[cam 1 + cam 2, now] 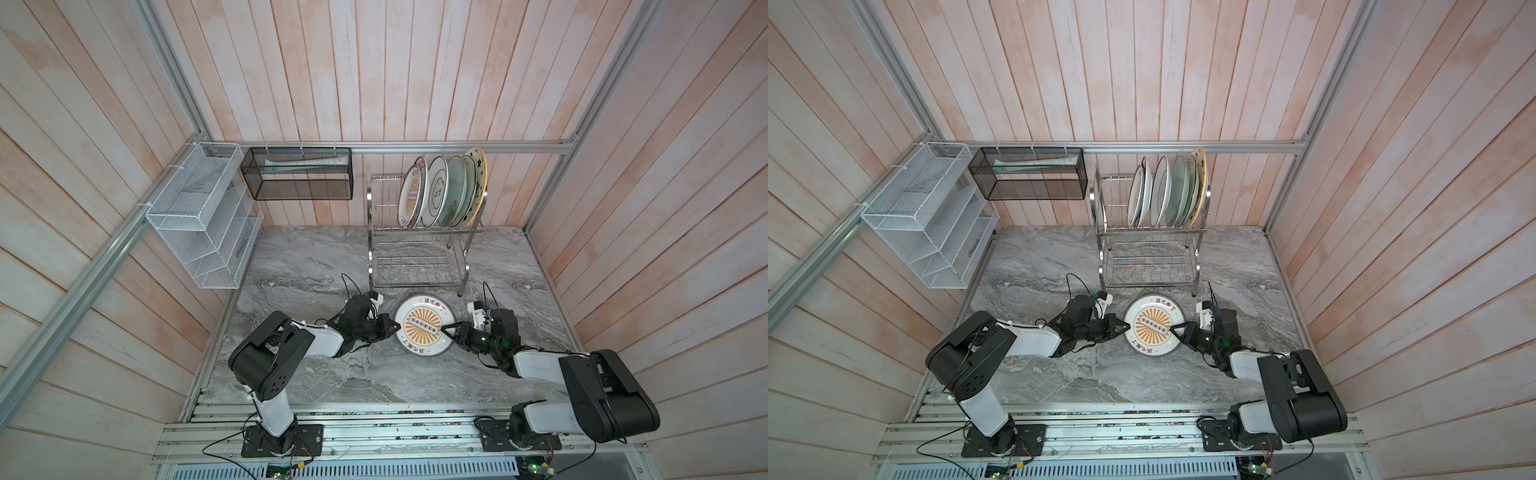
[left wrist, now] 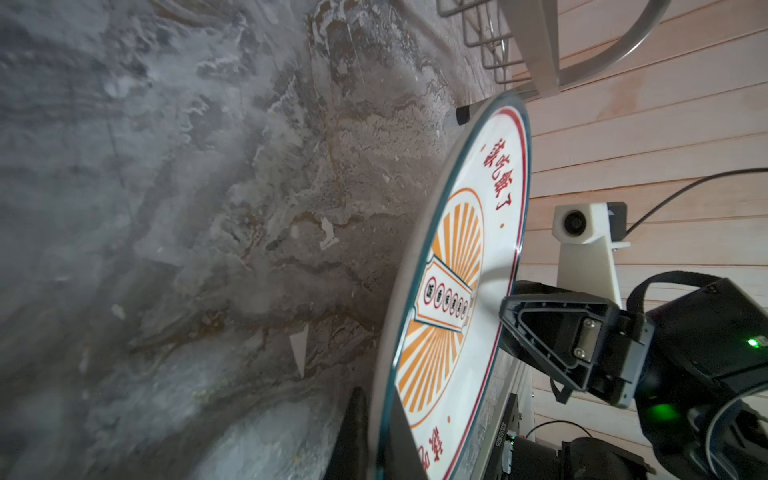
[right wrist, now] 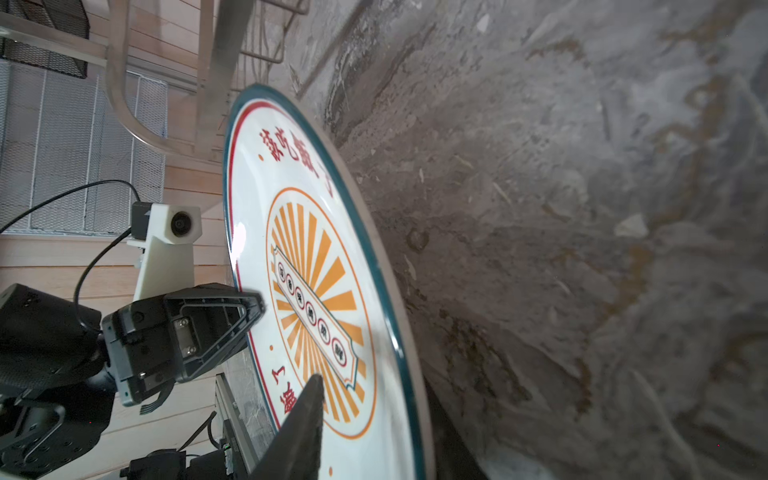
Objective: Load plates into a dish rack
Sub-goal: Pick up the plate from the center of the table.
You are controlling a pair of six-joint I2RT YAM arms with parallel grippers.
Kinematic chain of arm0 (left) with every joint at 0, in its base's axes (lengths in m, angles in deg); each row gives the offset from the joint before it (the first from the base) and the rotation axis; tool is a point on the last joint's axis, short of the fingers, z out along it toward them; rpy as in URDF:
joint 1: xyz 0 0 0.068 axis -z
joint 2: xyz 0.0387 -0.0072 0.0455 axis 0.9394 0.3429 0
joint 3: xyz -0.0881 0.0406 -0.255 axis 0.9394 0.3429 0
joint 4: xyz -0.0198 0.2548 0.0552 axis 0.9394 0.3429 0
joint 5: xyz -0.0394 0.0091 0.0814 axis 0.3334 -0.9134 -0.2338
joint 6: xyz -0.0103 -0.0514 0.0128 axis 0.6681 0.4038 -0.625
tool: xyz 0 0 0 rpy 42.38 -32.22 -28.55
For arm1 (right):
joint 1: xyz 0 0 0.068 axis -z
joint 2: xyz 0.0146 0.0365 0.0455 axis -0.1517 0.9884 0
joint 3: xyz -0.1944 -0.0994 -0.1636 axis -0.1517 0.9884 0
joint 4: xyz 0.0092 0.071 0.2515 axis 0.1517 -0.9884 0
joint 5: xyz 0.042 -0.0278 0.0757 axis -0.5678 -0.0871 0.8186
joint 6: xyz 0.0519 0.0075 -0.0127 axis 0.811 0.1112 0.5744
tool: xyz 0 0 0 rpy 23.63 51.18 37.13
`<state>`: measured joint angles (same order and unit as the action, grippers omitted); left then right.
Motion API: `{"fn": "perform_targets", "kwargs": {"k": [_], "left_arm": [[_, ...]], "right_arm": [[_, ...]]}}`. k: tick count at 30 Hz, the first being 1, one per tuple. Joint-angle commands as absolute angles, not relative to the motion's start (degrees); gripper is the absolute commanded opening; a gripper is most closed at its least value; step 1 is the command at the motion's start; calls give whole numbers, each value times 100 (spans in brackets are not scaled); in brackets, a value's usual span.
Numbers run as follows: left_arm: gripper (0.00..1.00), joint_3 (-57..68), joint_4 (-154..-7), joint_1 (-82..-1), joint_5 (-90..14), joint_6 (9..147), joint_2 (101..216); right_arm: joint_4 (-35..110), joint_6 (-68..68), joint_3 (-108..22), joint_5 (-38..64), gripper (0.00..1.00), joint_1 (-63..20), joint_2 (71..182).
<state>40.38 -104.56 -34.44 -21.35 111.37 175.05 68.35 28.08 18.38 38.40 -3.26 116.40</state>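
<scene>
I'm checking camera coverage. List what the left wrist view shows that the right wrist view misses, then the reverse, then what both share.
Only left wrist: the right arm's wrist camera. Only right wrist: the left arm's wrist camera, the black mesh basket, the white mesh organizer. Both: the sunburst plate, the marble table, the dish rack, and the left gripper and right gripper at the plate's rim.

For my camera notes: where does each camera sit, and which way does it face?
Top views: high above the bases, looking down on both arms, the sunburst plate and dish rack.
Left wrist: on the left arm, facing along the plate; left gripper on its rim, right gripper opposite.
Right wrist: on the right arm, facing the plate's top; right gripper's finger, left gripper show.
Shared: the plate, everywhere.
</scene>
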Motion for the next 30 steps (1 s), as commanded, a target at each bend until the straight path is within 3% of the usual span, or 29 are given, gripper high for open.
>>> {"fn": "perform_targets", "kwargs": {"k": [1, 8, 14, 19, 28, 30], "left_arm": [[0, 4123, -10708, -3475, -1810, 11183, 17245], [0, 4154, -10872, -3472, -1637, 11234, 17202], [0, 4154, -10929, -3475, -1529, 11227, 17205], [0, 4168, -11073, -3475, -1435, 11252, 17201], [0, 4159, -10879, -3471, -1525, 11205, 17078], [0, 4143, -10816, -3475, -1570, 11171, 17045]], "right_arm": [[6737, 2564, 1662, 3897, 37, -367, 11407], [6620, 2518, 1592, 3873, 34, -365, 11300], [6664, 2512, 1535, 3966, 23, -367, 11288], [6805, 2501, 1506, 4225, 23, -384, 11355], [6558, 2410, 1423, 4158, 0, -378, 11180], [6436, 2354, 1375, 4145, 0, -376, 11115]]}}
